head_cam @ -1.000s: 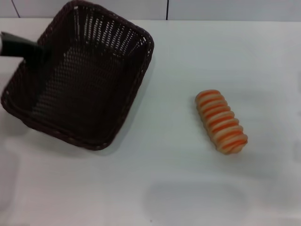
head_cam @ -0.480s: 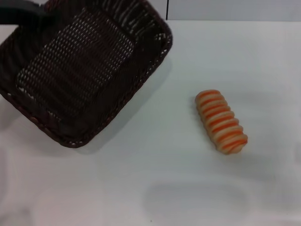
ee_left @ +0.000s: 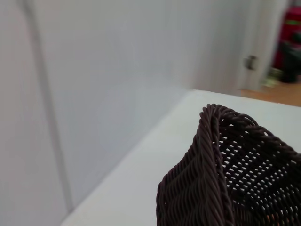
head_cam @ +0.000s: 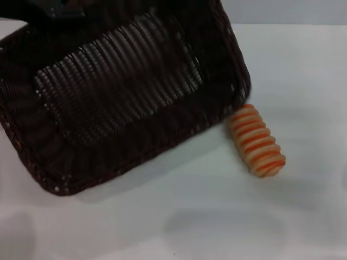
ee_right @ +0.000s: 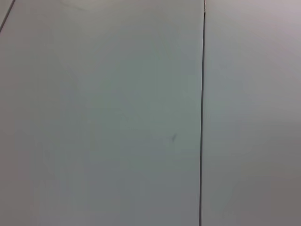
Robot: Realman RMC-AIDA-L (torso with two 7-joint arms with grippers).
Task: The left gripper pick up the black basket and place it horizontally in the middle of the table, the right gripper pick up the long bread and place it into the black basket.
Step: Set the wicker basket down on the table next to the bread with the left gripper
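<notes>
The black basket (head_cam: 124,92) hangs tilted above the white bench (head_cam: 217,216), its woven bottom turned toward the head camera and filling the left and centre of that view. The left pincer (head_cam: 57,8) shows only as a dark shape at the basket's far upper-left rim; it is clamped on the rim. The basket's long axis runs diagonally, from near left up to far right. Its right corner overlaps the far end of the long bread (head_cam: 255,140) in the head view. The bread lies on the bench at the right, its long axis slanting from far left to near right. The right pincer is out of sight.
</notes>
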